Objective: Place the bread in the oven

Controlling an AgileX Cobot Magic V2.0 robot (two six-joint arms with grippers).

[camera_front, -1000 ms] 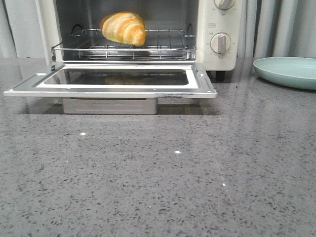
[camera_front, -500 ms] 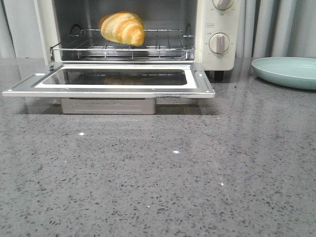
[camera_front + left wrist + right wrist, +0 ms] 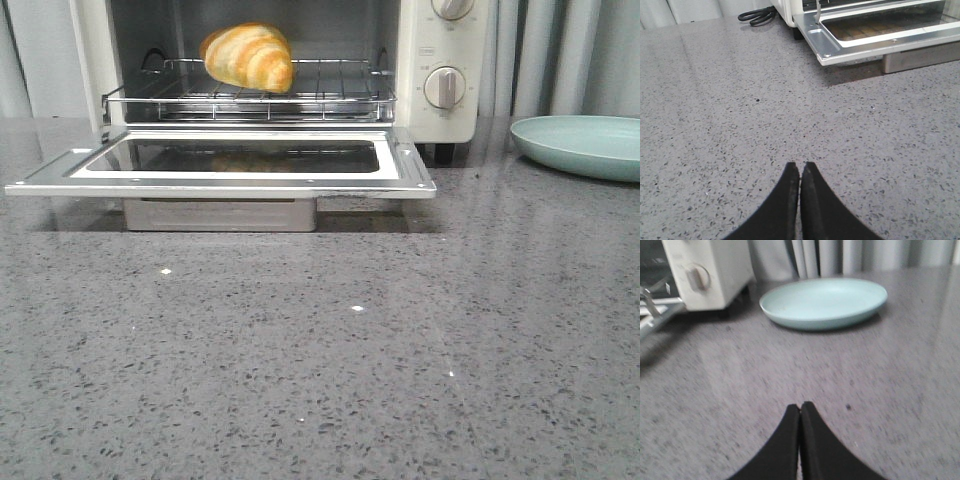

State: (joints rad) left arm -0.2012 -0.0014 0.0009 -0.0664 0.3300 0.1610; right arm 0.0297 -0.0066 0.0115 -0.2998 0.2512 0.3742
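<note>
On the rack (image 3: 330, 95) inside the oven (image 3: 440, 110) I see the bread (image 3: 249, 57), door (image 3: 225, 165) down. Both hands, left (image 3: 800, 170) and right (image 3: 800, 410), are pressed together, empty, over the worktop (image 3: 400, 350). Closing the door roughly could roll the bread off.

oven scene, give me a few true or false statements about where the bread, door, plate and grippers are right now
1. The bread lies on the wire rack inside the oven. True.
2. The oven door is shut. False: it is folded down flat and open.
3. The pale teal plate holds a second roll. False: the plate is empty, to the right of the oven.
4. The left gripper is shut with nothing between its fingers. True.
5. The right gripper grips the plate's rim. False: it is shut over bare countertop, apart from the plate.
</note>
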